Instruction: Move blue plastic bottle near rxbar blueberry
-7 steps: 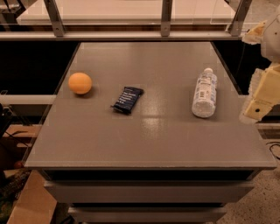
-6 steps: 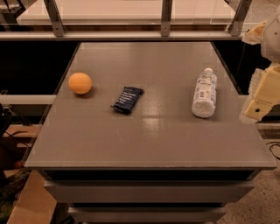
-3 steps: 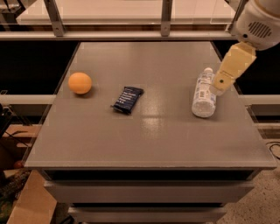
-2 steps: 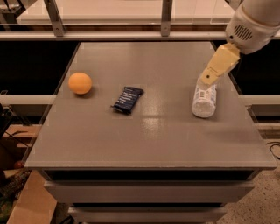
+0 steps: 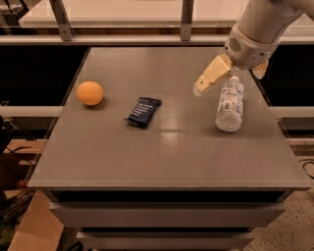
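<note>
1. Nearest, grey table point(image 5: 162, 162).
2. Next, snack bar point(image 5: 142, 112) in dark blue wrapper, flat, left of centre.
3. Right side: water bottle point(image 5: 229, 105) on its side, cap pointing away, well apart from snack bar.
4. Far left: orange ball point(image 5: 90, 93).
5. Farthest: gripper point(image 5: 228, 82) over bottle's cap end, jaws spread, empty.

Tan gripper point(image 5: 227, 82) over clear ribbed bottle point(image 5: 229, 105)

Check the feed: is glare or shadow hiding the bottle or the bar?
Camera view: no, a pale sheen lies on the table between the rxbar blueberry and blue plastic bottle, covering neither; the end effector, open over the bottle's cap end, is evenly lit; the strip behind is washed out.
</note>
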